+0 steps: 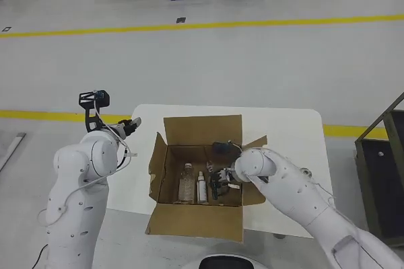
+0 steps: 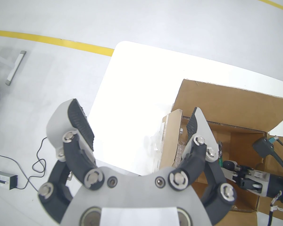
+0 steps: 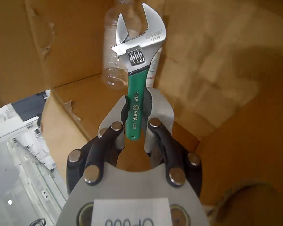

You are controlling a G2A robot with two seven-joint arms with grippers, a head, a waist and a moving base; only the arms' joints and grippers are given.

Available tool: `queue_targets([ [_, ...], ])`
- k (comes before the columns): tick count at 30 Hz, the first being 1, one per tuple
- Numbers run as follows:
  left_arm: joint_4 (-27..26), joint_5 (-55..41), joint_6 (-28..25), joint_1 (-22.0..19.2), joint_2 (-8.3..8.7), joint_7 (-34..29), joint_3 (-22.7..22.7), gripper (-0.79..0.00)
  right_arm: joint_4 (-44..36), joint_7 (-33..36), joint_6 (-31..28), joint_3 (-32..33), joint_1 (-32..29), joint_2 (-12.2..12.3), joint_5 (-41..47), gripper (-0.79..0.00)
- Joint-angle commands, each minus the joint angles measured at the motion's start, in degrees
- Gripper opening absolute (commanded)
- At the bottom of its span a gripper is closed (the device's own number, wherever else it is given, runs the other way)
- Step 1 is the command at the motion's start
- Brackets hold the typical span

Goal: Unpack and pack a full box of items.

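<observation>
White rounded arms [image 1: 81, 175] carry thin cables [image 1: 126, 159]. The left gripper [image 2: 135, 109] and right gripper [image 3: 138, 99] share grey plates [image 2: 136, 189], black links [image 2: 77, 156], silver screws [image 2: 93, 177], black pads [image 2: 81, 121], and a white label [image 2: 138, 216] at six o'clock.

The box [image 1: 195, 225] is made of matt brown cardboard (roughly torn at some edges). The wrench [image 3: 141, 45] is formed of bright brushed metal with a smooth green handle; the bottle [image 3: 110, 66] is moulded in clear plastic.

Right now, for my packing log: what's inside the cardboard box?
A clear bottle, a small white bottle, and the right end effector shut on a green-handled wrench. The arm hides the box floor beneath it.
</observation>
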Motion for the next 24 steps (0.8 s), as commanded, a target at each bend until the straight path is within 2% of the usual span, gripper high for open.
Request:
queue_targets([
  [1,0.0,0.0,0.0,0.0,0.00,0.0,0.0,0.000,2.4,-0.8,1.7,-1.6,1.0,-1.1,-0.1,-0.785],
  [11,0.0,0.0,0.0,0.0,0.00,0.0,0.0,0.000,12.0,-4.5,5.5,-8.7,4.2,-7.2,-1.3,-0.785],
  [12,0.0,0.0,0.0,0.0,0.00,0.0,0.0,0.000,13.0,-4.9,5.6,-9.3,4.6,-7.8,-1.6,-0.579],
  [13,0.0,0.0,0.0,0.0,0.00,0.0,0.0,0.000,14.0,-5.1,5.4,-9.6,4.7,-8.3,-1.4,-0.520],
  [15,0.0,0.0,0.0,0.0,0.00,0.0,0.0,0.000,15.8,-5.5,5.2,-10.2,5.2,-9.3,-1.2,-0.480],
  [18,0.0,0.0,0.0,0.0,0.00,0.0,0.0,0.000,18.2,-5.7,4.2,-10.6,5.9,-10.6,-0.8,-0.360],
  [20,0.0,0.0,0.0,0.0,0.00,0.0,0.0,0.000,19.6,-5.6,2.9,-10.6,6.3,-11.2,-0.2,-0.317],
  [22,0.0,0.0,0.0,0.0,0.00,0.0,0.0,0.000,20.5,-5.7,1.6,-10.5,6.7,-11.8,0.1,-0.194],
  [23,0.0,0.0,0.0,0.0,0.00,0.0,0.0,0.000,20.9,-5.6,1.1,-10.4,6.8,-12.0,0.3,-0.163],
  [24,0.0,0.0,0.0,0.0,0.00,0.0,0.0,0.000,21.1,-5.5,0.2,-10.1,7.0,-12.2,0.8,-0.166],
])
